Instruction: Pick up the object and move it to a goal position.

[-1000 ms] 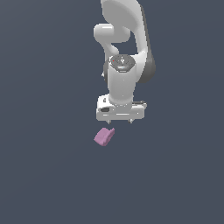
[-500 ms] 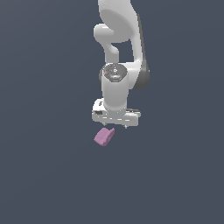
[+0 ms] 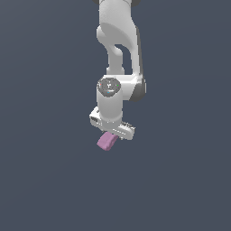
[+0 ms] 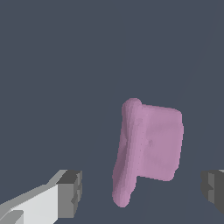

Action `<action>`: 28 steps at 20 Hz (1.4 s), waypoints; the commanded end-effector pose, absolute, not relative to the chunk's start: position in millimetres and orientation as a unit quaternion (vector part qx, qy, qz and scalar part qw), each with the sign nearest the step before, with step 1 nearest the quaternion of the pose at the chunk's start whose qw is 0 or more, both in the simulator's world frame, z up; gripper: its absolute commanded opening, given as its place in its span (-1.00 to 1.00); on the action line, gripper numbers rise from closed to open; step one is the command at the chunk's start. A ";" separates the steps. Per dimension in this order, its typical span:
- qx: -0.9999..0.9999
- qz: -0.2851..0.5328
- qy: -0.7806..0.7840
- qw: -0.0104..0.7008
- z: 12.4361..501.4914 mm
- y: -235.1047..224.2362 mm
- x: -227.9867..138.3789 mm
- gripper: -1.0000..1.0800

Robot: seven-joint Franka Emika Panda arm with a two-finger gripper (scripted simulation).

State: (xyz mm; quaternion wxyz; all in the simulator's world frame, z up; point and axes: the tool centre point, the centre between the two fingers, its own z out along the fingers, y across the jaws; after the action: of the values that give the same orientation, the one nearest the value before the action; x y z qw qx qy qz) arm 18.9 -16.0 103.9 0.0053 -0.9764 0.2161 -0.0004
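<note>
One pink-lilac object is recorded lying on the grey bench, directly below the white tool, partly covered by it in the exterior view. The tool is held spread wide, nothing gripped: in the wrist view, two dark fingertips are seen well apart, with the object lying between them, touching neither. This straddling pose is judged to be alignment for a descent and grasp. Only the wrist view shows the gap and the object's ridge along one side; only the exterior view shows the arm upright above. No goal marker is visible. From the arm's base, the object lies toward 6 o'clock in the exterior view.
</note>
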 end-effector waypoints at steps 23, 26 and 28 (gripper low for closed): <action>-0.959 0.000 0.283 0.000 46.4 -32.1 18.5 0.92; -0.959 0.000 0.283 0.000 38.0 -32.0 18.9 0.92; -0.959 0.000 0.283 0.000 36.4 -31.9 19.6 0.92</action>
State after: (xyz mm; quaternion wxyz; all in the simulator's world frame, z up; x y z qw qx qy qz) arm 23.1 -30.1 44.3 0.0019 -0.9595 0.2815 -0.0050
